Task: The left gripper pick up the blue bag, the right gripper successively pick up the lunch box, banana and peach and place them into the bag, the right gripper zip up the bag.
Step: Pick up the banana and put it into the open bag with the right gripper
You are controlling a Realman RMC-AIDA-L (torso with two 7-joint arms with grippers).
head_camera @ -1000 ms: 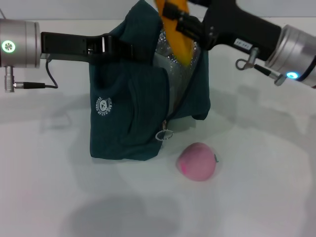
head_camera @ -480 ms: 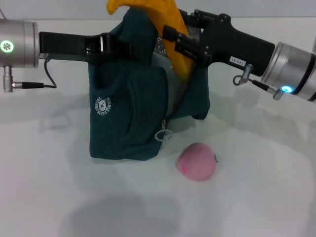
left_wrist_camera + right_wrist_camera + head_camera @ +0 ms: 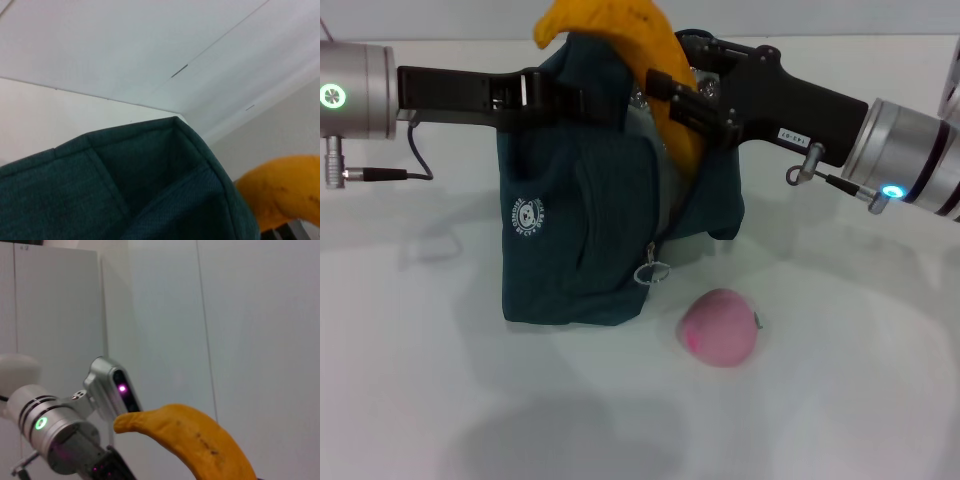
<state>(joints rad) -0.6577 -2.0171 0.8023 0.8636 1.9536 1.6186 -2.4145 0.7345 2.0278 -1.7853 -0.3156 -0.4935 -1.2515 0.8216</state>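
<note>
My left gripper (image 3: 582, 103) clamped on the blue bag's (image 3: 590, 230) top edge, my right gripper (image 3: 682, 100) clamped on the banana (image 3: 640, 55) over its opening, peach (image 3: 719, 327) on the table (image 3: 840, 380) beside

Bag emblem: a round white printed logo (image 3: 527, 215) is seen on the front of the blue bag (image 3: 580, 250); its ring of lettering cannot be read.
Arm sticker: a small white label (image 3: 793, 134) is carried on the right arm's black housing; its characters cannot be made out.
</note>
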